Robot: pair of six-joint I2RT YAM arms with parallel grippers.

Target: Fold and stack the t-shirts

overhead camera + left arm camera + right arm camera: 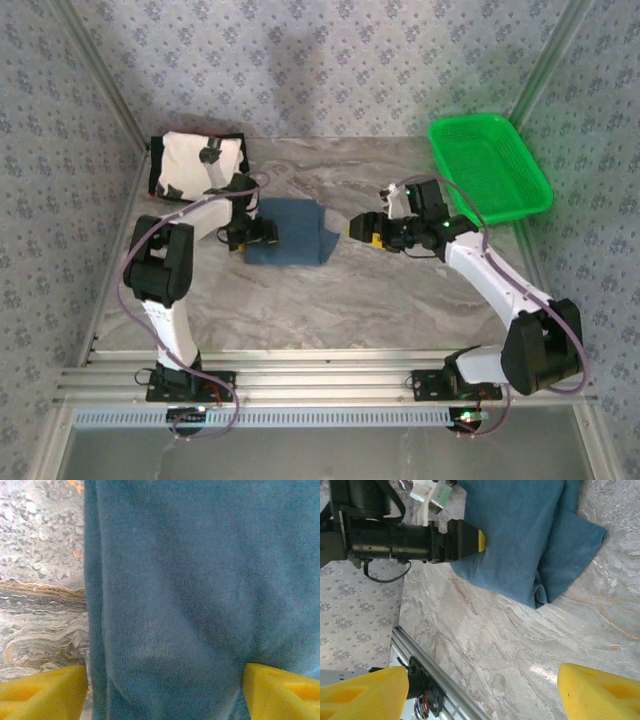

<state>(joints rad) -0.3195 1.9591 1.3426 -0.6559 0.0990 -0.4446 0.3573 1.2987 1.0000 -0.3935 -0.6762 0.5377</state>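
Observation:
The dark teal t-shirt (pixel 292 232) lies folded into a thick pad at the middle of the marble table. My left gripper (pixel 256 233) is down at its left edge. In the left wrist view the left gripper (pixel 165 692) is open: one yellow fingertip (pixel 45 692) rests over bare table, the other fingertip (pixel 280 692) on the cloth (pixel 190 590). The cream-white t-shirt with black edges (pixel 195 163) lies folded at the back left. My right gripper (pixel 363 228) hangs open just right of the teal shirt, its fingers (pixel 362 695) over bare table (pixel 510 645), with the shirt (pixel 520 540) beyond them.
A bright green plastic basket (pixel 540 190) stands at the back right. Aluminium rails (pixel 320 375) run along the near edge by the arm bases. The left arm's black wrist (pixel 395 537) lies across the top left of the right wrist view.

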